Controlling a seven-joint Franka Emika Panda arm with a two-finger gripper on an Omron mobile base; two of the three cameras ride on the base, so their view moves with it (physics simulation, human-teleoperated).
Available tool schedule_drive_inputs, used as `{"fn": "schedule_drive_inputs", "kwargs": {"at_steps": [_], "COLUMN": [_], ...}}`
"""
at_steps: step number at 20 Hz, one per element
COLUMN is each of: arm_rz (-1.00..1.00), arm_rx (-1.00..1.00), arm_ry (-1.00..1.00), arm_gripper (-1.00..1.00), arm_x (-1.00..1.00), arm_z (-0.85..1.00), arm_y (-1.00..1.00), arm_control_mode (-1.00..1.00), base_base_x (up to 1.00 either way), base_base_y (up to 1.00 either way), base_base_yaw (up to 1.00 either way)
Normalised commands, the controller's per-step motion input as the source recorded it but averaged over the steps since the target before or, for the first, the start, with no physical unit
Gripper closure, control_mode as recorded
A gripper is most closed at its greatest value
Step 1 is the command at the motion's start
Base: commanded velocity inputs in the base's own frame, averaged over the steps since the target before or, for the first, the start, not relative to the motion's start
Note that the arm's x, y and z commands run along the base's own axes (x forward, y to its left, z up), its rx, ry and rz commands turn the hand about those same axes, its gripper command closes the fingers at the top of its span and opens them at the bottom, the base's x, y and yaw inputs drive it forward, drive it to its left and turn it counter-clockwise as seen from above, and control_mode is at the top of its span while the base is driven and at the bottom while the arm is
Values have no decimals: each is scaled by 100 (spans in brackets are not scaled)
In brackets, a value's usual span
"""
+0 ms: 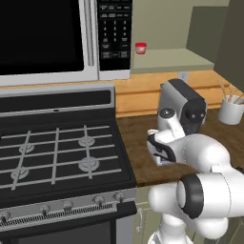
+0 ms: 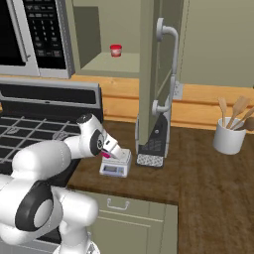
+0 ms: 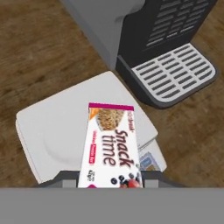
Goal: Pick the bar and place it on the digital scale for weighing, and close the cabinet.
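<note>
Claw point(image 2: 110, 150) clenching the bar point(image 3: 111, 146), hovering just above the scale point(image 2: 115, 165) on the worktop point(image 2: 208, 188). Bar sticking out from between the fingers over the scale's platform point(image 3: 65, 140), pink-edged wrapper facing up; cannot tell whether touching the platform. Scale sitting just beside the coffee machine point(image 3: 166, 48), next to its drip grille, near the worktop's front edge, right of the stove point(image 1: 57, 152). Cabinet point(image 2: 104, 62) standing open above the scale, its door point(image 2: 151, 74) swinging out edge-on over the coffee machine, handle point(image 2: 168, 64) facing right. Red-lidded jar point(image 2: 115, 50) sitting on the cabinet shelf, well above the scale. Utensil cup point(image 2: 229, 135) standing well to the scale's right.
</note>
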Motion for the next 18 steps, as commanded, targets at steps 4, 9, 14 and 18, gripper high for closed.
{"fn": "schedule_drive_inputs", "kwargs": {"at_steps": [4,9,14,18], "arm_rz": [0,0,0,0], "arm_rx": [0,0,0,0], "arm_ry": [-1,0,0,0], "arm_gripper": [100,100,100,100], "arm_x": [21,20,6,3], "arm_z": [-2,-9,-10,-15], "arm_y": [0,0,-2,-1], "arm_control_mode": [-100,-100,-100,-100], "base_base_x": [0,0,0,0], "base_base_y": [0,0,0,0], "base_base_yaw": [0,0,0,0]}}
